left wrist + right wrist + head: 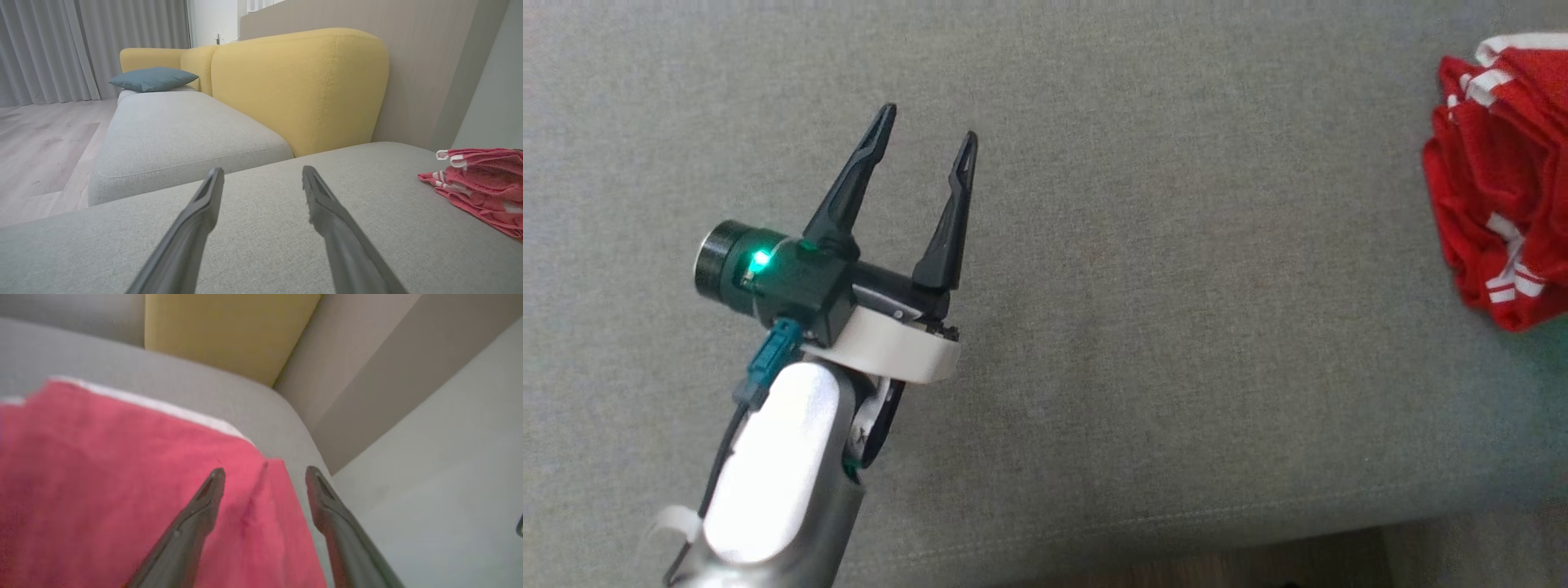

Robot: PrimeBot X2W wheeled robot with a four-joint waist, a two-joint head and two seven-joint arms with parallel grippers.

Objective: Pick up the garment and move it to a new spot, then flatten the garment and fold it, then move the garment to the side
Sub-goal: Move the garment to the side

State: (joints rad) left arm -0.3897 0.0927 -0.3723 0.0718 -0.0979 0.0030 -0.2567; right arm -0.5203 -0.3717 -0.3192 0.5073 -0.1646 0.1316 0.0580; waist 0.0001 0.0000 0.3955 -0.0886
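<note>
- Head view: the left gripper [929,124] hangs over the bare grey sofa seat [1176,367], its fingers spread wide and holding nothing. The red, white-striped garment [1499,188] lies bunched at the frame's right edge, well apart from those fingers and off to their right. The frame cuts part of it off, so its long axis cannot be judged. Open seat lies between them, and the seat's front edge runs along the bottom with floor [1258,563] beyond.
- Left wrist view: the left gripper [262,171] points its open, empty fingers across the seat toward the yellow backrest [298,85]. The garment [482,183] is a low layered heap far to the right, near the seat's end by the wall [490,81].
- Right wrist view, blurred: the right gripper [265,471] has its fingers wide apart and nothing clamped. One finger is over the garment [122,477] and the other is past its edge, close to the seat's rounded corner. Contact cannot be told. The right arm is much the nearer, so the pick probably falls to it. The free room lies toward the robot's left, while the corner and wall crowd the other side.
</note>
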